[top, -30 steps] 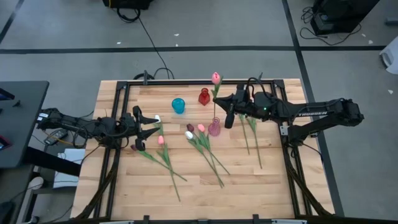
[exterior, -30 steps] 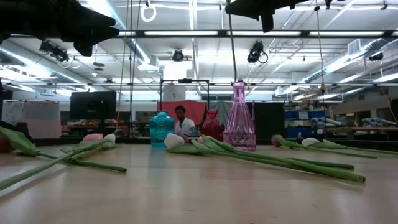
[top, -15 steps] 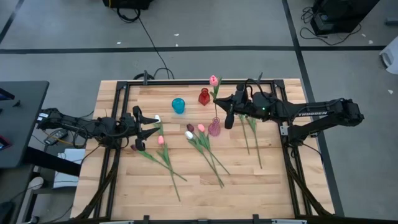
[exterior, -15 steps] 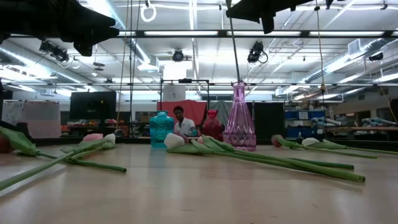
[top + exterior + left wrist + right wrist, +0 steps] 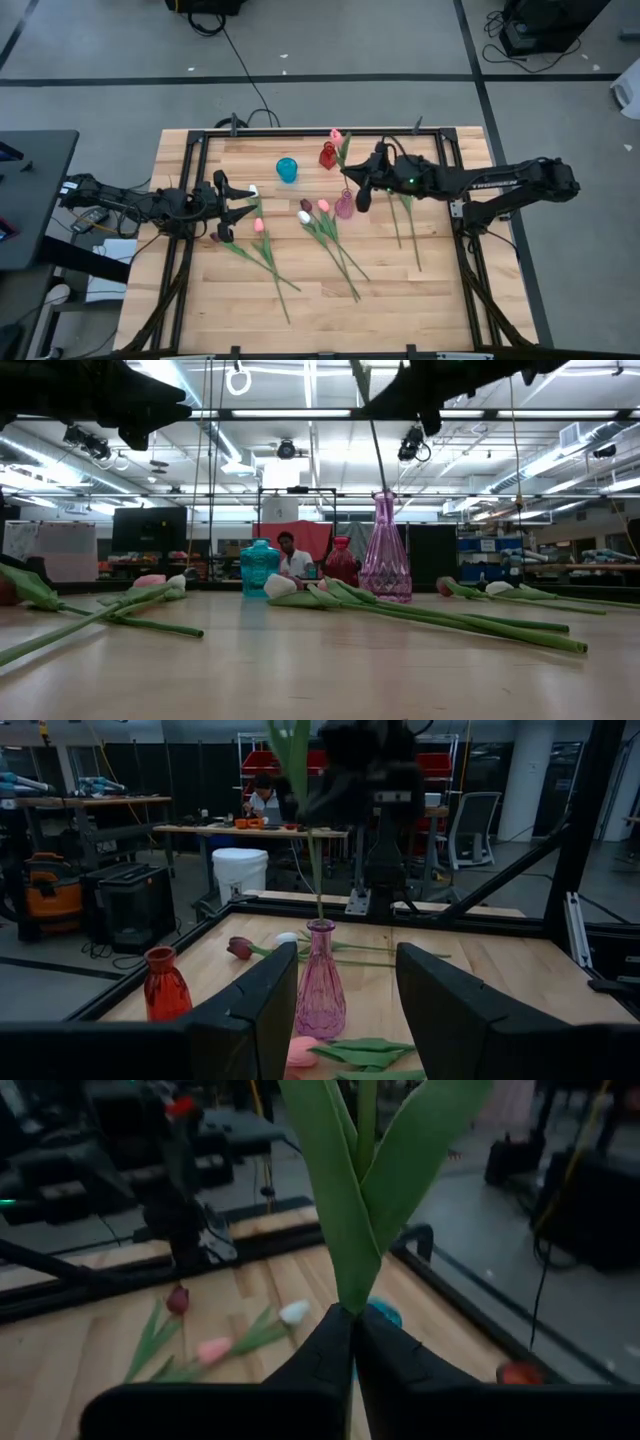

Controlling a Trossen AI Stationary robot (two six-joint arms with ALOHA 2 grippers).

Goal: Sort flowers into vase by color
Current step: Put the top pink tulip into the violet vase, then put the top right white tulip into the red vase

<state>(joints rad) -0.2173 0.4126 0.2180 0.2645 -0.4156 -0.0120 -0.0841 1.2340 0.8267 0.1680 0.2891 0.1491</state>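
Pink vase (image 5: 344,206), below the right gripper (image 5: 357,184), holds a tulip's (image 5: 336,135) stem end; the stem is pinched between near-closed fingers. Blue vase (image 5: 287,169) is empty.

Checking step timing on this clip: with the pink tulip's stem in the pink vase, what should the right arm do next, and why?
Probably open the right end effector and lift away. The pink tulip stem already runs down into the pink vase neck, yet the fingers look pinched on it.
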